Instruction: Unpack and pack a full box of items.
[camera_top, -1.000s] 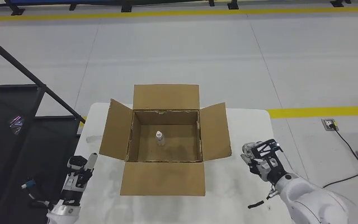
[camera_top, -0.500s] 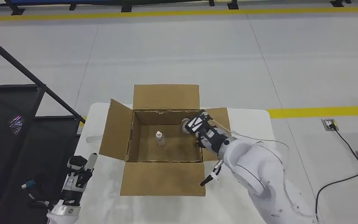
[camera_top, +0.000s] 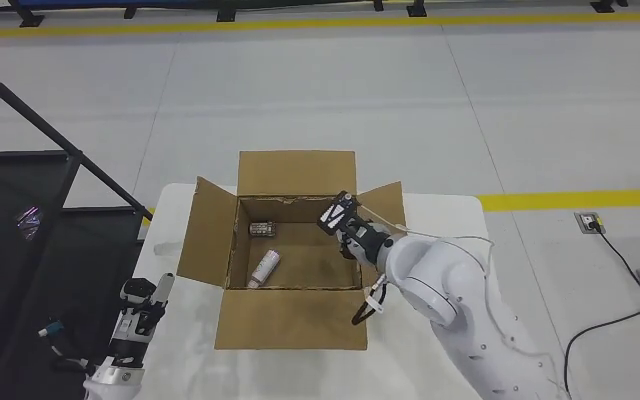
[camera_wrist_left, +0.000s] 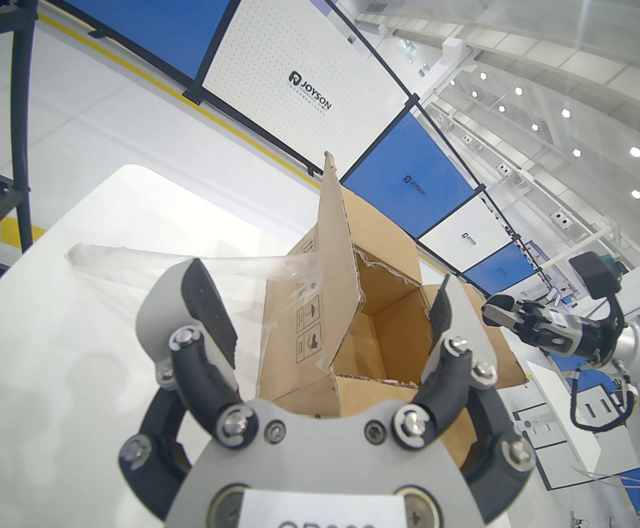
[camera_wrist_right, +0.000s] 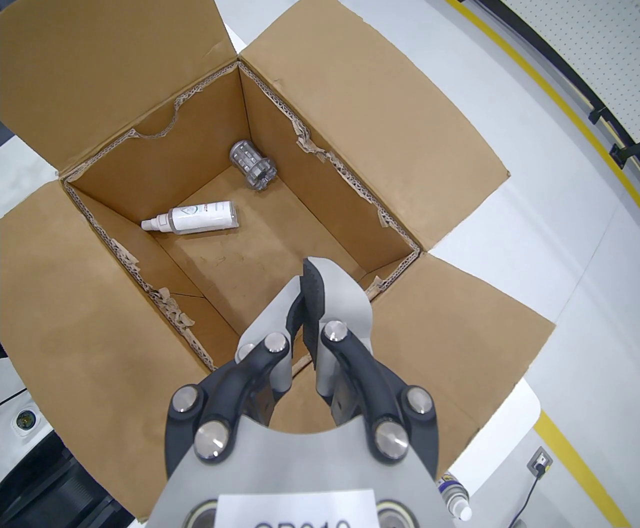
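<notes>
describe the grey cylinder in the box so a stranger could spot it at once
Look into the open cardboard box on the white table. On its floor lie two items; the grey cylinder sits near a corner, short and ribbed, unlike the longer white spray bottle.

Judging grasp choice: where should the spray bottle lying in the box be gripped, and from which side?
Grip the spray bottle across the middle of its body, coming straight down through the open box top. It lies on its side on the floor, apart from the metal cylinder, so both long sides look reachable; the thin nozzle end sits near a wall.
</notes>
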